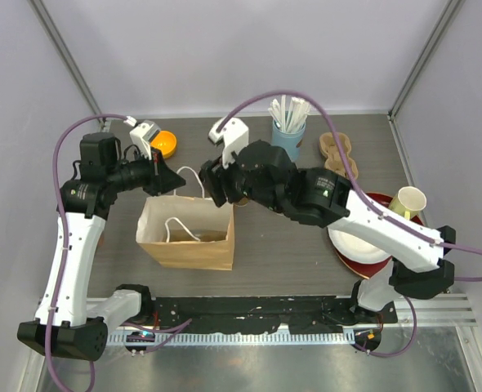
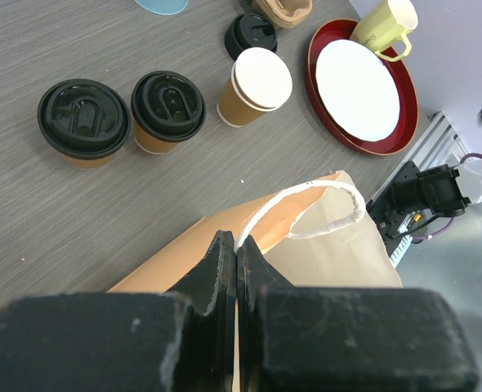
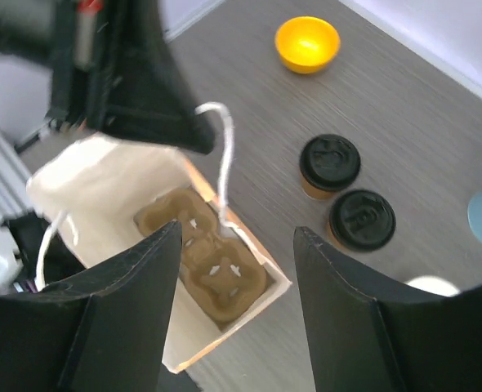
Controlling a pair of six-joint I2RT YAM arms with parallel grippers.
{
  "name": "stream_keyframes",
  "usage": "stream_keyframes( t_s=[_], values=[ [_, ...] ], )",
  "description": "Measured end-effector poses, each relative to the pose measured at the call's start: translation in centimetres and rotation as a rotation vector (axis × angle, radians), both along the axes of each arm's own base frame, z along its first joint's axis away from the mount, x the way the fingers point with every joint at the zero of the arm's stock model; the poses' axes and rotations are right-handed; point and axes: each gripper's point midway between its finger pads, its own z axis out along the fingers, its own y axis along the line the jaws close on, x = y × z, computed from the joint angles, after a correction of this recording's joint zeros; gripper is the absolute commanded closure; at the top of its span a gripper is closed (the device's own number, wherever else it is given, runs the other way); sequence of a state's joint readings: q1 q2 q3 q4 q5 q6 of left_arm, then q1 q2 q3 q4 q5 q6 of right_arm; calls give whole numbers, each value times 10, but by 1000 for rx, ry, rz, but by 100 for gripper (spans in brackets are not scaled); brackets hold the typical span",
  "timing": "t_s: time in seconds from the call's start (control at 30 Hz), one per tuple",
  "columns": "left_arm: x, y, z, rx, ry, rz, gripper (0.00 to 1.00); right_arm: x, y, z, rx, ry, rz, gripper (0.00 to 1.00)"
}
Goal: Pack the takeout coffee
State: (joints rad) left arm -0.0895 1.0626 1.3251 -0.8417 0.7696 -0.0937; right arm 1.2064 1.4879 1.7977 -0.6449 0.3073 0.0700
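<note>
Right wrist: cups beyond jaws

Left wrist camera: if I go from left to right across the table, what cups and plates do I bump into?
A black-lidded coffee cup → a second black-lidded coffee cup → the white-topped brown cup → the red plate with a white plate on it.

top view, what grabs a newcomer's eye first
The brown bag stands open mid-table, one handle pinched by the left gripper, with the open right gripper above it. Inside lies a cup carrier. Nearby on the table wait two lidded coffees and a lidless cup.
</note>
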Motion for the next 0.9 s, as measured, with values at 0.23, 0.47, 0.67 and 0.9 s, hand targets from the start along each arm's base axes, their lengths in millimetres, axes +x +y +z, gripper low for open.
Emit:
stream_keyframes(
  t_s=[0.23, 0.47, 0.67, 0.9],
  values=[
    [0, 0, -1, 0, 1, 0, 100, 24, -15, 10, 20, 212, -332, 27],
    [-2, 0, -2, -1, -4, -1, 100, 25, -24, -68, -182, 404, -448, 21],
    [-2, 0, -2, -2, -8, -1, 100, 26, -31, -76, -188, 465, -480, 32],
    [-2, 0, -2, -4, -12, 1, 100, 11, -35, -118, -304, 566, -456, 52]
  ],
)
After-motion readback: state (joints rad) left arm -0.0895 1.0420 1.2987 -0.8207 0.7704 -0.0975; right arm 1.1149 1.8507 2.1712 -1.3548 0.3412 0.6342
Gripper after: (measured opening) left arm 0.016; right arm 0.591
